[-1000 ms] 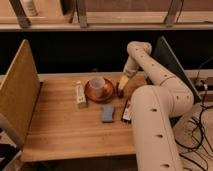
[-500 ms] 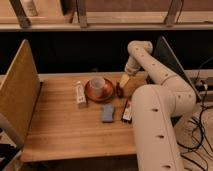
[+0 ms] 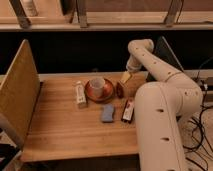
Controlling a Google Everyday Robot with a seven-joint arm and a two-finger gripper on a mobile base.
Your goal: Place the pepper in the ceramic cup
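One pepper [image 3: 120,90] just beside the jaws, their opening unclear, near ceramic cup [image 3: 97,84].

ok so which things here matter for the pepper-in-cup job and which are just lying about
For the job: pepper, beside the saucer; ceramic cup on it; gripper, close above the pepper.
Lying about: white carton; blue-grey pad; dark flat bar.

We see dim, warm, yellowish light falling from above onto the table [image 3: 65,130], its wood brightest near the middle, while the band behind the table lies almost black, shadow gathers below its front edge, and the claw [image 3: 125,77] hangs palely lit over its far side.
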